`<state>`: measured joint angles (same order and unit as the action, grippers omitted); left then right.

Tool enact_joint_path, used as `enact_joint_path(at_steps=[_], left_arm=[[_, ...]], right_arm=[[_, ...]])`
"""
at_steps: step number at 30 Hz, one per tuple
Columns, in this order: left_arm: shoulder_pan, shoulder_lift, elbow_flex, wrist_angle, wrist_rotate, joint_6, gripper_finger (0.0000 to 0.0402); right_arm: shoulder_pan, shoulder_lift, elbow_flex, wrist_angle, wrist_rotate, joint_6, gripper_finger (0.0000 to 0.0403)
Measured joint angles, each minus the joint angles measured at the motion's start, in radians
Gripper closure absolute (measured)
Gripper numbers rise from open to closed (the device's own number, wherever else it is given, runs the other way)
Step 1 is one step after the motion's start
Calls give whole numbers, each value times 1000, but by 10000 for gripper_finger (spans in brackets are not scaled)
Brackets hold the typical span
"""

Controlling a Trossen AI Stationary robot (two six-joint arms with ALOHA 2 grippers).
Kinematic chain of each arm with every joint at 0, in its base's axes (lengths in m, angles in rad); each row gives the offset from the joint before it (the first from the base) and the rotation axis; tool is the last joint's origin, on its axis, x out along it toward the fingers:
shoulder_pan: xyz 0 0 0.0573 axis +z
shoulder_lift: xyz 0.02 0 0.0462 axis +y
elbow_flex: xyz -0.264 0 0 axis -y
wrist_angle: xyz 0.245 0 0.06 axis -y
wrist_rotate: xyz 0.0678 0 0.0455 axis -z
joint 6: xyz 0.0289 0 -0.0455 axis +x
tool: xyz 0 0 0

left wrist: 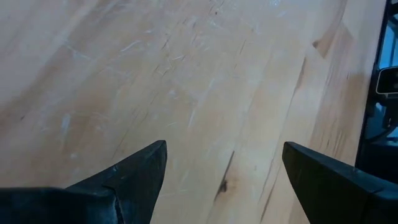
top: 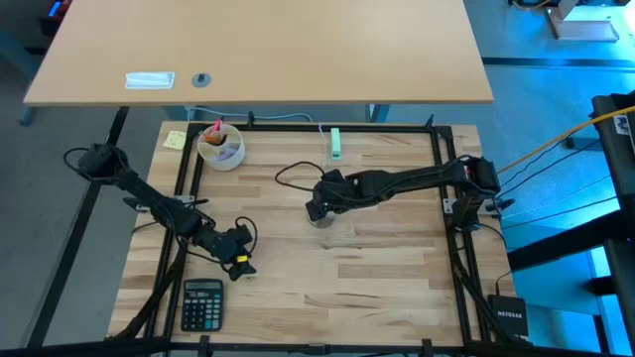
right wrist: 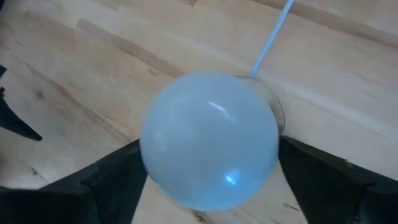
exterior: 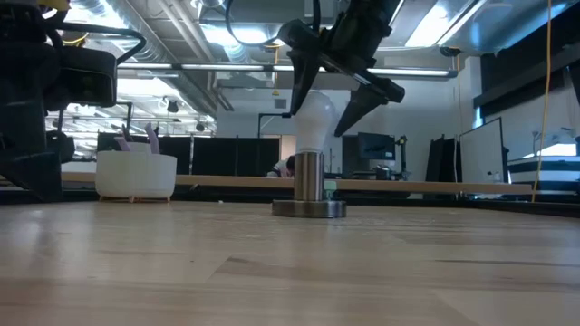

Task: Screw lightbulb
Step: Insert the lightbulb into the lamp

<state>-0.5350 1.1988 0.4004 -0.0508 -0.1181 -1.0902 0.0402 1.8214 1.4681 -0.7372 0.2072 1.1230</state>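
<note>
The white lightbulb stands upright with its screw base in the grey metal socket, whose round foot rests on the table near its middle. My right gripper comes down from above, open, one finger on either side of the bulb's glass. In the high view the right gripper hides the bulb. My left gripper is open and empty, low over bare wood at the near left. My right gripper's fingers stand close on either side of the bulb's widest part, slanting down from above. I cannot tell whether they touch the glass.
The socket's thin cord runs toward the pale green plug block at the far edge. A white bowl with small items stands far left, beside a yellow note. A calculator lies near left.
</note>
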Motion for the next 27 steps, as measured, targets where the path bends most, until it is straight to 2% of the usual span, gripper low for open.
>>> enact_joint_path(at_steps=[5, 12, 17, 21, 25, 27], left_arm=[[0, 0, 0, 1, 0, -1, 92], [0, 0, 0, 1, 0, -9, 92], [0, 0, 0, 1, 0, -28, 92], [0, 0, 0, 1, 0, -49, 92], [0, 0, 0, 1, 0, -66, 92], [0, 0, 0, 2, 1, -80, 92]], right_arm=[[-2, 0, 1, -1, 10, -25, 6], [-1, -1, 85, -87, 13, -128, 21], [-1, -1, 188, -183, -26, -274, 22], [-11, -3, 266, -261, -83, -556, 22], [-36, -4, 296, -260, -258, -937, 22], [-36, -4, 296, -263, -258, -1130, 22]])
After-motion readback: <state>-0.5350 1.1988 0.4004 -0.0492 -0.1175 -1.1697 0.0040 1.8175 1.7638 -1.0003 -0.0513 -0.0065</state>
